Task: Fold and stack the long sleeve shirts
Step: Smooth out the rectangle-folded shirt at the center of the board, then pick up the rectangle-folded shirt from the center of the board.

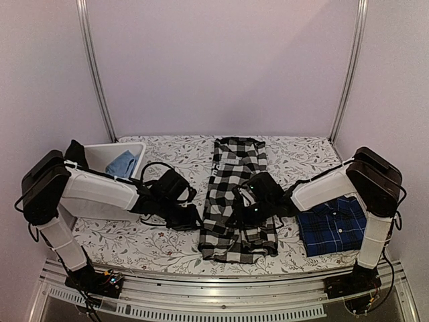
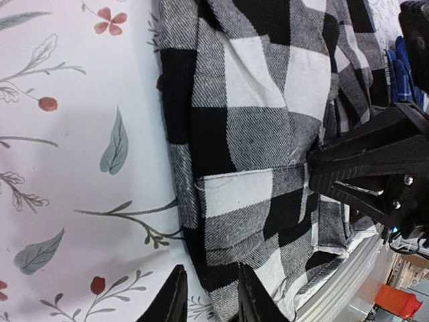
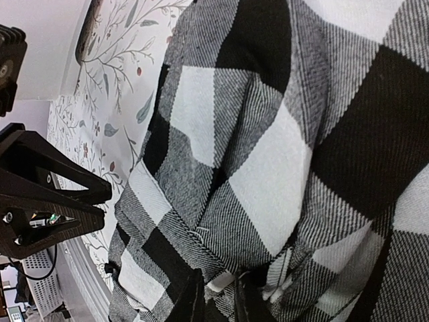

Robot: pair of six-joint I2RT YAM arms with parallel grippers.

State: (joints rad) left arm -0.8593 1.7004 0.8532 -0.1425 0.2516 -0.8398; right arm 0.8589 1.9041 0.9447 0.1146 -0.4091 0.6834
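Note:
The black-and-white check shirt point(image 1: 236, 194) lies as a long strip down the middle of the table, its near end rumpled. In the left wrist view my left gripper point(image 2: 211, 296) stands open astride the left edge of the check shirt point(image 2: 255, 134), one finger over the tablecloth and the other over the cloth. My right gripper point(image 3: 220, 300) is part open astride a raised fold of the check shirt point(image 3: 268, 168) near its lower hem. From above, the left gripper point(image 1: 190, 218) and right gripper point(image 1: 253, 209) flank that near end. The navy plaid shirt point(image 1: 333, 225) lies folded at the right.
A white bin point(image 1: 100, 155) at the back left holds a light blue cloth point(image 1: 123, 163). A floral tablecloth point(image 1: 167, 245) covers the table, with a metal rail point(image 1: 221, 295) along its near edge. Metal posts stand at the back corners.

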